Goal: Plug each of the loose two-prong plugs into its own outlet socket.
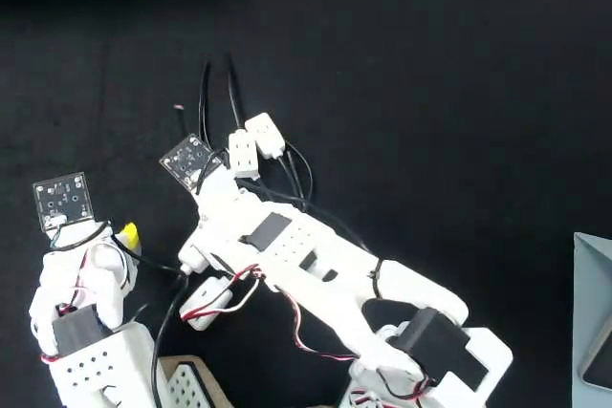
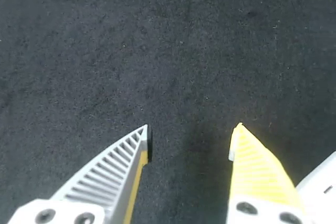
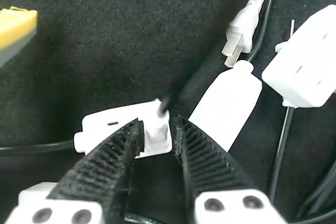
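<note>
In the right wrist view my right gripper (image 3: pixel 157 124) has its black fingers shut on a small white two-prong plug (image 3: pixel 156 134). The plug sits against a white outlet socket (image 3: pixel 105 125) whose black cable runs off to one side. A second loose white plug (image 3: pixel 242 24) lies farther off on its black cord, beside a long white socket (image 3: pixel 227 103) and a square white socket (image 3: pixel 307 69). From above, two white sockets (image 1: pixel 244 153) (image 1: pixel 266 134) lie just beyond the right arm (image 1: pixel 287 246). My left gripper (image 2: pixel 191 129) hangs open over bare black cloth, its yellow finger (image 1: pixel 127 233) at the right.
Black cables (image 1: pixel 206 102) trail from the sockets toward the table's far side. A grey box (image 1: pixel 593 312) stands at the right edge. A brown and white perforated piece (image 1: pixel 182 384) lies at the front between the arm bases. The left arm's yellow finger (image 3: pixel 16 22) sits close by.
</note>
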`<state>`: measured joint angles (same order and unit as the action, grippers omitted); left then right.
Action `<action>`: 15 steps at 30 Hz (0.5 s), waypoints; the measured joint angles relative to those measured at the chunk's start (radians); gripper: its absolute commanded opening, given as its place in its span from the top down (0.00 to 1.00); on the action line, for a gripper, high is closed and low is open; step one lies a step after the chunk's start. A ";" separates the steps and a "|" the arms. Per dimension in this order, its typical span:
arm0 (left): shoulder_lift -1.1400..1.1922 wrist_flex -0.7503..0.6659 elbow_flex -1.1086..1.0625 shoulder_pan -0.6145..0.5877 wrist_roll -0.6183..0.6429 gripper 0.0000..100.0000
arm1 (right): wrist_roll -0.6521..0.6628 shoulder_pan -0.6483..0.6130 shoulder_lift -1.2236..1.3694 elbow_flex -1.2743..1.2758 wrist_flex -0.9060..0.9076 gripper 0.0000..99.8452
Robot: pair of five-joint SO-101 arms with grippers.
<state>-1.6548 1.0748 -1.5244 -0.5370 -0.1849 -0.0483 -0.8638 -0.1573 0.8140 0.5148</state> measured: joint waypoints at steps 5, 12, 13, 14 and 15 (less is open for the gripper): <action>0.000 0.000 0.000 0.003 0.000 0.75 | -0.002 0.000 0.000 0.011 -0.041 0.98; 0.000 0.000 0.000 0.003 0.000 0.75 | 0.057 0.003 0.040 0.038 -0.121 0.99; 0.000 0.000 0.000 0.003 0.000 0.75 | 0.066 0.003 0.051 0.037 -0.121 0.99; 0.000 0.000 0.000 0.003 0.000 0.75 | 0.072 0.003 0.057 0.031 -0.123 0.99; 0.000 0.000 0.000 0.003 0.000 0.75 | 0.075 0.003 0.063 0.023 -0.123 0.99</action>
<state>-1.6548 1.0748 -1.5244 -0.5340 -0.1849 0.0269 -0.8608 -0.0944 0.8370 0.3920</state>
